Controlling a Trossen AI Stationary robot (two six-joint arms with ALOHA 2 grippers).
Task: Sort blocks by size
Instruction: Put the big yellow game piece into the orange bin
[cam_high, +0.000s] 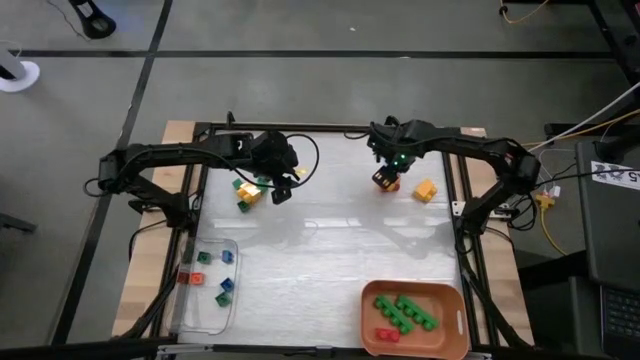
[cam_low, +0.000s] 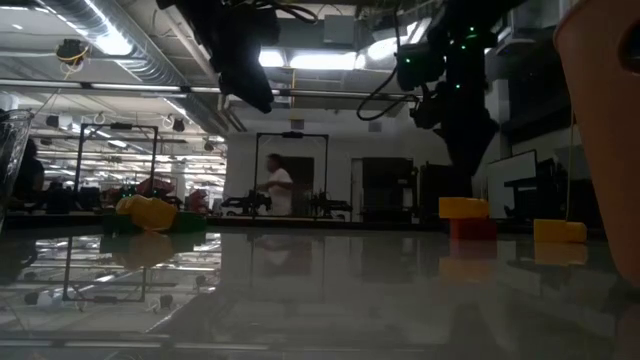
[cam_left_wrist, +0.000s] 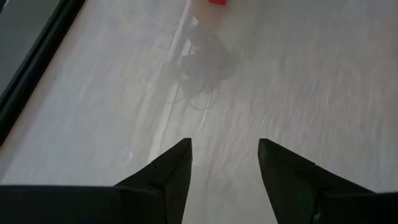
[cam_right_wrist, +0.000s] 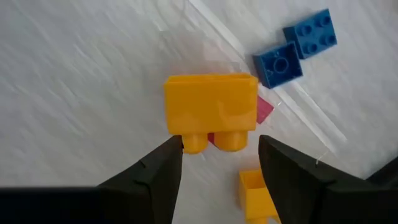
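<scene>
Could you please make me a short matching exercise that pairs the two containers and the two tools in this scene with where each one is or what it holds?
Things:
1. clear tray
2. orange bin
3. left tool
4. right tool

Descriptions:
A. open, above a yellow brick stacked on a red brick
B. at the table's near right corner, holding long green bricks and a red one
C. open and empty, beside a small cluster of yellow and green bricks
D. at the table's near left corner, holding small cubes in red, green and blue

Pairs: 1-D, 2-B, 3-C, 4-A

Small blocks (cam_high: 214, 277) in left tray (cam_high: 232, 310), long blocks (cam_high: 405, 312) in right bowl (cam_high: 452, 340).
</scene>
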